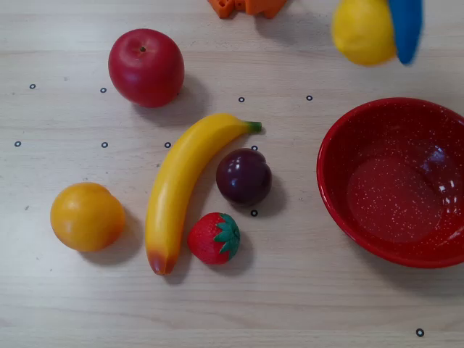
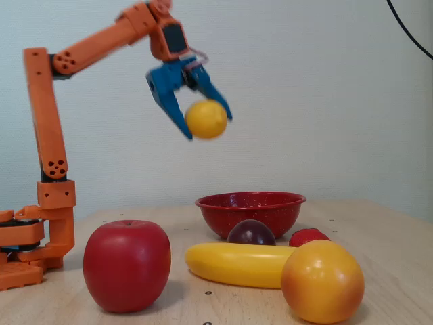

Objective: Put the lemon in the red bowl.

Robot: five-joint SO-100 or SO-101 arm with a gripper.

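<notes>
The blue tool point(image 2: 205, 127) hangs high in the air on the orange arm point(image 2: 47, 122), its two fingers closed around the lemon point(image 2: 206, 119), which sits between them well clear of the table point(image 2: 379, 257). In the overhead view the lemon point(image 1: 362, 30) shows near the top edge, with one blue finger point(image 1: 406, 25) lying along its right side (blurred there, so its outline is soft). It appears just beyond the far rim of the red bowl point(image 1: 348, 217), not over the bowl's hollow. The red bowl stands on the right of the table in that view, and nothing lies inside it.

The other fruit lies on the table to the left of the bowl: a red apple point(image 1: 146, 67), a banana point(image 1: 181, 187), a dark plum point(image 1: 243, 176) just beside the banana's upper half, a strawberry point(image 1: 214, 238) near its lower end, and an orange-yellow fruit point(image 1: 87, 216) well apart at the left.
</notes>
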